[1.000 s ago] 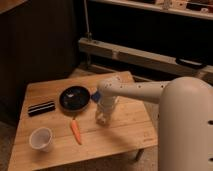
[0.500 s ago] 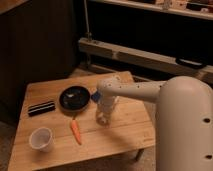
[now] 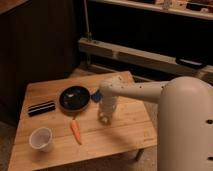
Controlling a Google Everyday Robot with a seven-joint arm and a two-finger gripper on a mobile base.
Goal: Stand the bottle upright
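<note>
Hanging over the middle of the bench [image 3: 125, 131], the pincer [image 3: 106, 111] is seen in the single camera view at the end of the white arm [image 3: 135, 91], which is stretched in from the robot's body on the right and bent downward at the wrist. The bottle [image 3: 105, 119] is found directly beneath the pincer, touching it or very nearly so, with its base at the bench top. Its long axis appears to run close to vertical, in line with the wrist, though this cannot be told for certain. Whether the pincer is clamped on the bottle or parted around it cannot be told. Only one arm is present, so no choice of side is posed. The coming move is judged to turn on that vertical alignment.

Counted on the bench are one bottle, one carrot [image 3: 76, 132] lying flat just to the left of it, one white cup [image 3: 41, 138] near the front left corner, one dark dish [image 3: 75, 98], one black bar [image 3: 41, 108] and one blue item [image 3: 95, 96], partly hidden behind the wrist.
</note>
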